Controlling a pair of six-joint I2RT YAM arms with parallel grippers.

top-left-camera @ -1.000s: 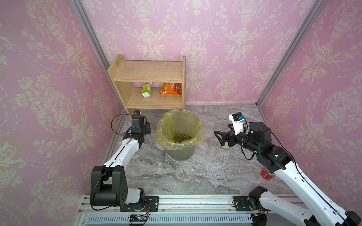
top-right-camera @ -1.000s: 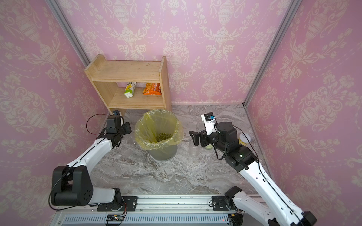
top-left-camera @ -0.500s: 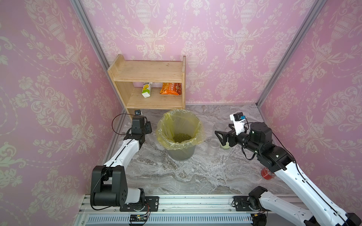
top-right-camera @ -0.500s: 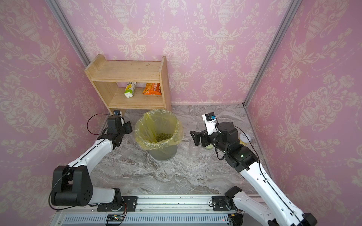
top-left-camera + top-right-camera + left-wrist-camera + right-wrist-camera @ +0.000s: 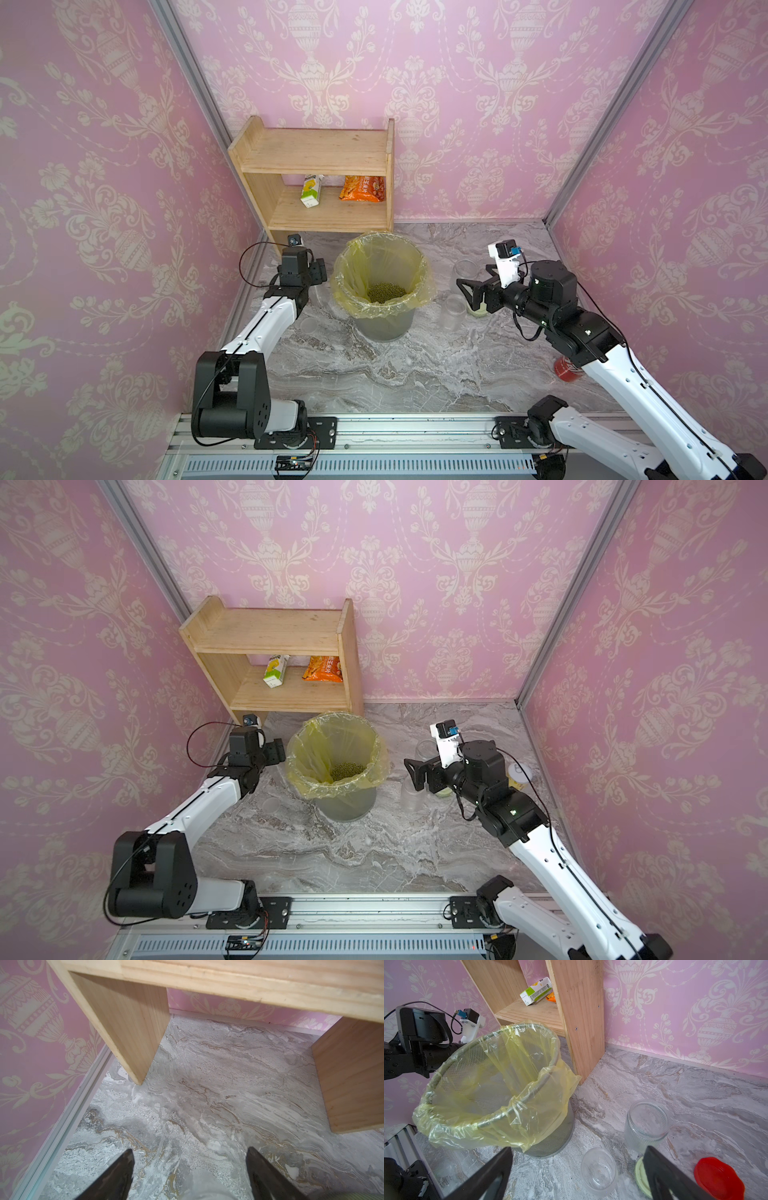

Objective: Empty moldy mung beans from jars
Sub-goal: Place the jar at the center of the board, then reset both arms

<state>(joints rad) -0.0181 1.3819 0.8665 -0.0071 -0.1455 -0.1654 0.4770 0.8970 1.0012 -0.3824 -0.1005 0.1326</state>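
The mung beans (image 5: pixel 386 292) lie in a green heap at the bottom of the bin (image 5: pixel 384 324), inside its yellow bag (image 5: pixel 529 1076). Just beside the bin, the ribbed jar (image 5: pixel 646 1124) and the smaller jar (image 5: pixel 599 1169) stand upright and look empty.

The right gripper (image 5: pixel 578 1148) hangs over them with its jaws spread wide and nothing in them. The danger there is a careless drop or sweep, which would topple a light jar or skid the pale green lid (image 5: pixel 640 1176) and red lid (image 5: pixel 718 1176) away.

The left gripper (image 5: pixel 190 1149) is also released, above bare floor by the wooden shelf (image 5: pixel 133 1022). A pale rounded shape (image 5: pixel 207 1189) shows between its fingers, and I can't tell what it is. That arm is wedged between shelf and bin, so a wide swing could snag the bag and tip the beans out.
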